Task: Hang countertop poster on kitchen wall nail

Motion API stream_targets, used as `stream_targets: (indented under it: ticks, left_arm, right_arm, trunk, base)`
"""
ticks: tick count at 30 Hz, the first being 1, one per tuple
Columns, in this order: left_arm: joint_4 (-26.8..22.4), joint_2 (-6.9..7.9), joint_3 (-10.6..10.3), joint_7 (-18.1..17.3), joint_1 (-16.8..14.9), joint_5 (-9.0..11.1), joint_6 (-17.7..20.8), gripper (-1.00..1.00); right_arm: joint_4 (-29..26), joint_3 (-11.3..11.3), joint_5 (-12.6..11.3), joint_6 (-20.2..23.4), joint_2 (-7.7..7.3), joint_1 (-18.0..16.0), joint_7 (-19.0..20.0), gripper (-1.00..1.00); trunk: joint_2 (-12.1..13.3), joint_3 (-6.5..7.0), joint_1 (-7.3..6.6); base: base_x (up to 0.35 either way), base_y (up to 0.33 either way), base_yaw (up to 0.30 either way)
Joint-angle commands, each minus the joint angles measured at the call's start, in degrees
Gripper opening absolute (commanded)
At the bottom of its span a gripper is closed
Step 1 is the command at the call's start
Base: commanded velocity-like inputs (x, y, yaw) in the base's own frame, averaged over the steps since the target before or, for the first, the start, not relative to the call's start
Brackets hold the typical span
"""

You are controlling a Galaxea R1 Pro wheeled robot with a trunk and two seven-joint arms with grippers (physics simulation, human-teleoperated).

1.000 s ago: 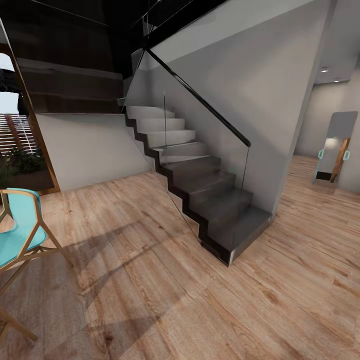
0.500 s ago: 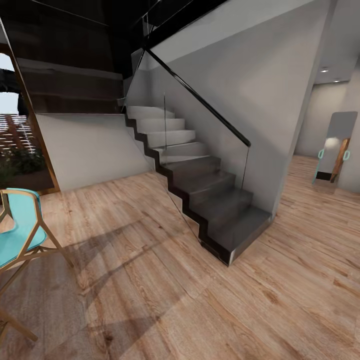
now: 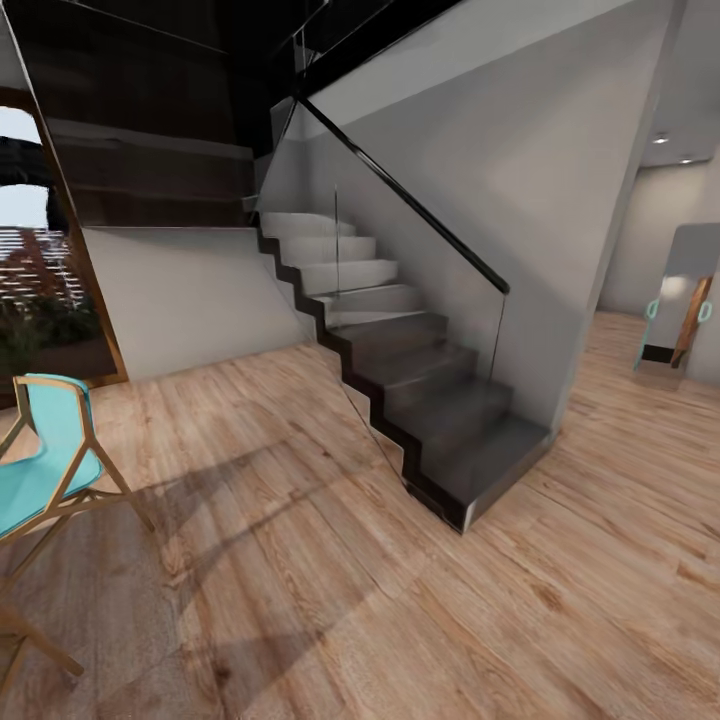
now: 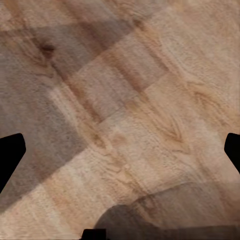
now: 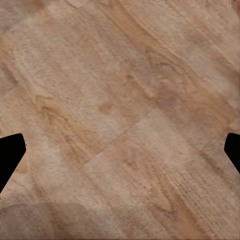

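Observation:
The poster and the kitchen countertop are out of view. In the left wrist view my left gripper (image 4: pixel 120 155) hangs open over the pale wood floor (image 4: pixel 150 100), its dark fingertips (image 4: pixel 10 155) far apart with nothing between them. My right gripper (image 5: pixel 120 155) is open in the same way in the right wrist view, over bare wood planks (image 5: pixel 125 100), with its fingertips (image 5: pixel 10 152) at the picture's edges.
A dark grey staircase (image 3: pixel 430 400) with a glass balustrade rises straight ahead against a light grey wall. A teal chair with a wooden frame (image 3: pixel 50 460) stands at the near left. A wood-framed window (image 3: pixel 40 280) is at the far left. A leaning mirror (image 3: pixel 680 300) stands down the passage at the right.
The whole head view has shifted slightly to the right, so the camera has moved. Stairs, chair and mirror keep their places relative to each other.

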Motion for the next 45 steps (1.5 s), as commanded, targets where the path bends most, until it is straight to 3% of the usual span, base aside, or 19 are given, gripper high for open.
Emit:
stream_targets:
  ticks: [1, 14, 27, 45]
  left_arm:
    - [0.1, -0.02, 0.1, 0.0, 0.0, 0.0, 0.0, 1.00]
    - [0.3, -0.01, 0.1, 0.1, 0.0, 0.0, 0.0, 1.00]
    - [0.4, -0.01, 0.1, 0.1, 0.0, 0.0, 0.0, 1.00]
    - [0.5, 0.09, 0.4, 0.2, 0.0, 0.0, -0.1, 1.00]
  right_arm:
    - [0.0, 0.0, 0.0, -0.2, 0.02, 0.0, 0.0, 1.00]
    - [0.1, 0.2, 0.5, -0.3, 0.45, 0.0, -0.1, 1.00]
    - [0.4, 0.4, 0.6, -0.2, 0.32, 0.0, 0.0, 1.00]
    - [0.4, 0.4, 0.6, -0.3, 0.55, 0.0, -0.1, 1.00]
  trunk:
    - [0.0, -0.05, 0.00]
    - [0.0, -0.05, 0.00]
    - [0.0, -0.05, 0.00]
    - [0.0, -0.51, 0.00]
  base:
    - [0.000, 0.000, 0.257]
    - [0.000, -0.001, 0.278]
    - [-0.070, -0.166, 0.055]
    - [-0.018, -0.014, 0.247]
